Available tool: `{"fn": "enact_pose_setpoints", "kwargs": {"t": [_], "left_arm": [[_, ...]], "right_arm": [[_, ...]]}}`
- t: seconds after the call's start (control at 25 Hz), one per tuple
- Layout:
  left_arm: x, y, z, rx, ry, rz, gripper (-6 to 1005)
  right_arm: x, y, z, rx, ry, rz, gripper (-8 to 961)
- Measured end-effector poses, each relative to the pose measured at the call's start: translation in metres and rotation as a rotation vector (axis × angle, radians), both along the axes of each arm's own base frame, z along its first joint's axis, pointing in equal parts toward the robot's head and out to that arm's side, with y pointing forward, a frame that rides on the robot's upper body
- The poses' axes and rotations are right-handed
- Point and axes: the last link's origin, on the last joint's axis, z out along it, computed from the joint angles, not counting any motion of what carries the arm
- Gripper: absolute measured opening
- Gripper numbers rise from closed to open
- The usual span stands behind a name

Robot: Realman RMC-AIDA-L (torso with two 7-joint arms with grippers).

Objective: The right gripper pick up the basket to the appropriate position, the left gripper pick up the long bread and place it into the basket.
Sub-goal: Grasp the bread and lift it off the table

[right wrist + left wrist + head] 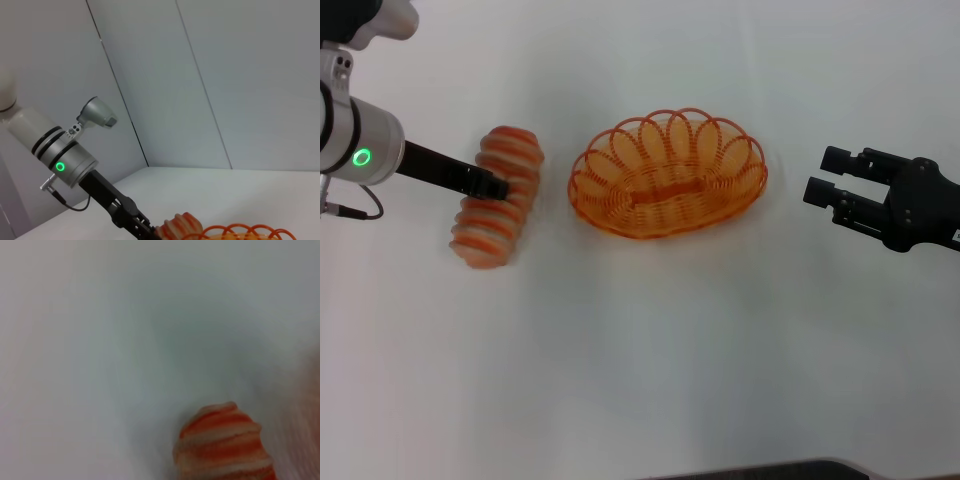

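The long bread lies on the white bench, left of centre, with one end toward the far side and the other angled nearer and a little more to the left. You have one loaf here, striped orange and cream, and one basket. The basket sits upright just to the right of the bread, near it but apart, with nothing inside it.

Your left pincer reaches in from the left and sits right at the middle of the loaf, its black tip against the bread's ribs. You cannot tell from these views whether it has clenched on the loaf or only rests against it. The left wrist view shows you just one rounded end of the bread over bare bench.

Your right pincer hangs well to the right of the basket, clear of it, released with its two fingers spread and pointing toward the basket. The right wrist view shows the left pincer at the bread and a bit of basket rim.
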Motion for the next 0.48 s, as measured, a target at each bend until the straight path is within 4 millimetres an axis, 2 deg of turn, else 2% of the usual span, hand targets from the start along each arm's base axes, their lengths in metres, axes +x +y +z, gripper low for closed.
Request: {"fn": "enact_pose_setpoints", "kwargs": {"t": [0.08, 0.48], "left_arm": [[0.0, -0.0002, 0.0, -0.001, -0.002, 0.001, 393], [0.0, 0.0014, 0.0045, 0.015, -0.017, 0.011, 311]], "right_arm": [[0.0001, 0.0001, -0.0001, 0.0, -0.001, -0.001, 583], [0.0003, 0.0002, 0.0, 0.001, -0.001, -0.002, 583]]}}
